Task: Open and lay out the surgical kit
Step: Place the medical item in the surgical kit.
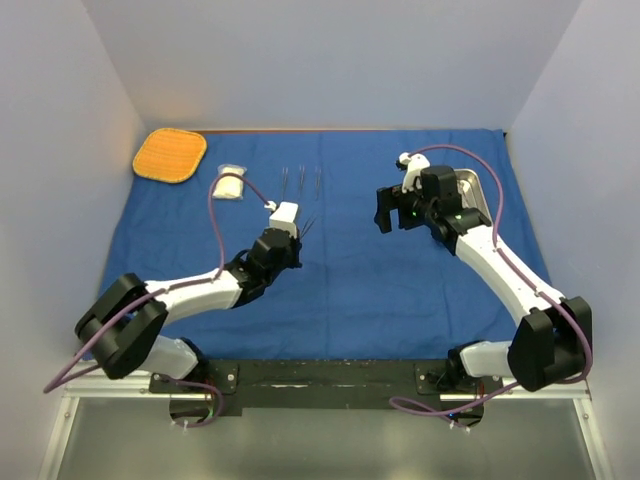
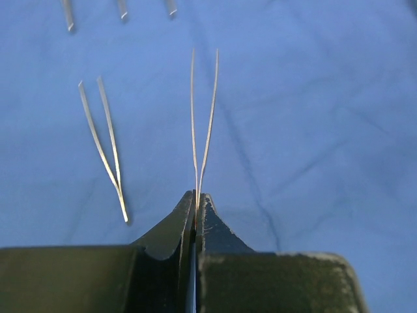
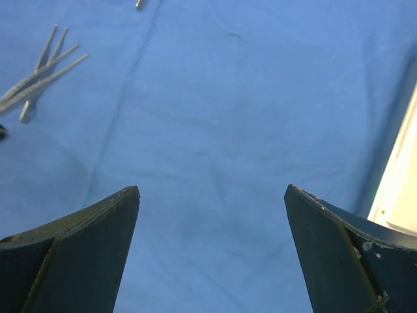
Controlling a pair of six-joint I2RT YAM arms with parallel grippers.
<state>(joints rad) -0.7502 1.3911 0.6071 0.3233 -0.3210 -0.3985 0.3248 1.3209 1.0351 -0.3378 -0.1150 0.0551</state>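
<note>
Left gripper (image 2: 197,199) sits right under its lens, clenched on the joined end of slim forceps (image 2: 203,117), prongs pointing away over the blue cloth (image 1: 380,290), which lies spread flat. Second pair (image 2: 104,147) rests on the cloth just beside, to the left. Right gripper (image 3: 212,248) is released, jaws wide, nothing btwn them, near the steel tray (image 1: 475,183).

Risk imo: grip is only on the thin tail, so the forceps could swivel or slip at set-down & land across the 2nd pair. Prongs could also snag cloth.

Can't tell if the prongs touch cloth. Tray is mostly hidden by the right arm. Three instruments (image 1: 302,180) by the gauze pack (image 1: 231,184) are too small to sort scissors vs forceps.
</note>
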